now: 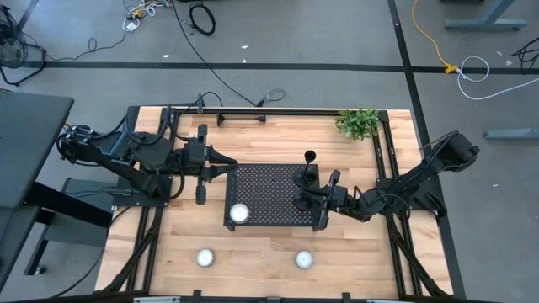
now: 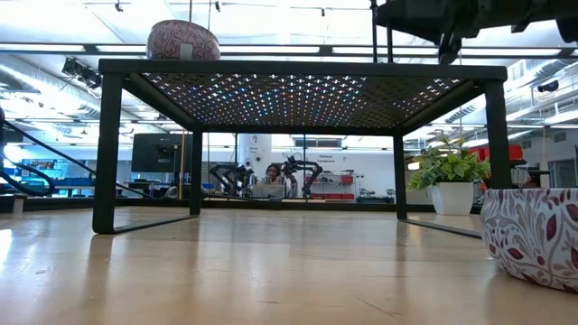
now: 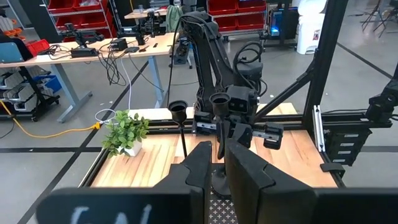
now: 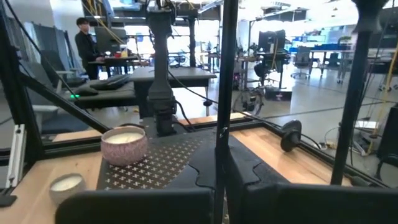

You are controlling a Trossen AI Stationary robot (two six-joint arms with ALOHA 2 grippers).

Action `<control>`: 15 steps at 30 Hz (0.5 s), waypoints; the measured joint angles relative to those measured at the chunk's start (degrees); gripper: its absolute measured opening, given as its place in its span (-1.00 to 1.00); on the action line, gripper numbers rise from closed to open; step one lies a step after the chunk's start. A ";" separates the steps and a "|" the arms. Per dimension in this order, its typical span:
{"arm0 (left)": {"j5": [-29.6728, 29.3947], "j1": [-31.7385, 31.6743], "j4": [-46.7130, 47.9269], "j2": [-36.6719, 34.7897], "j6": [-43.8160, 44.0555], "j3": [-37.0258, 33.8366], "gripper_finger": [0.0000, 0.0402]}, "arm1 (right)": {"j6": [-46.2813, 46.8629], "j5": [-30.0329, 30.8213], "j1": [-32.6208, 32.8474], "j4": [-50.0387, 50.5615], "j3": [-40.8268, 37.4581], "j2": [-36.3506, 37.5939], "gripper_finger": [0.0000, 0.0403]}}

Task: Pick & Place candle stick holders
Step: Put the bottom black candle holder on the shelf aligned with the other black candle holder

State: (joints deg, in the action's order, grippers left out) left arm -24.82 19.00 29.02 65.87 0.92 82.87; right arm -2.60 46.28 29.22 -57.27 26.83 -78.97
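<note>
Waiting at the 9 o'clock side: left gripper point(image 1: 231, 168), just off the 10 o'clock corner of the black perforated tray point(image 1: 261, 189), fingers point(image 3: 198, 163) nearly pressed together and empty, pointed across the tray.

On the tray toward 3 o'clock: right gripper point(image 1: 300, 200), fingers point(image 4: 249, 171) pinching the thin stem of one candle stick holder point(image 3: 219, 99). Stands upright, round base down on the perforated top, small cup above the fingers. Just beside it, toward 1 o'clock: second candle stick holder point(image 1: 310, 157), free and upright, apart from the fingers.

Step in hand, as a judgement: either a placing almost finished or a lifting about to begin; cannot decide between the two, since the base seems to rest on the tray while the grip is closed.

For a release: spread the fingers slowly so the thin stem does not tip, then draw back toward 3 o'clock, away from the free neighbour. For a lift: go straight up first, keep the stem vertical, pass clear of the neighbour's cup before any sideways travel over the tabletop point(image 1: 253, 252).
</note>
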 joint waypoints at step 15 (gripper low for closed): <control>0.00 -0.01 0.11 0.00 -0.06 0.00 -0.76 | -0.88 2.45 -0.16 1.58 0.00 -0.11 -1.00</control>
State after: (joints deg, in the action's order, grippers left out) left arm -24.82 18.98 29.12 65.87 0.86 82.87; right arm -3.49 48.73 29.06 -55.69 26.83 -79.08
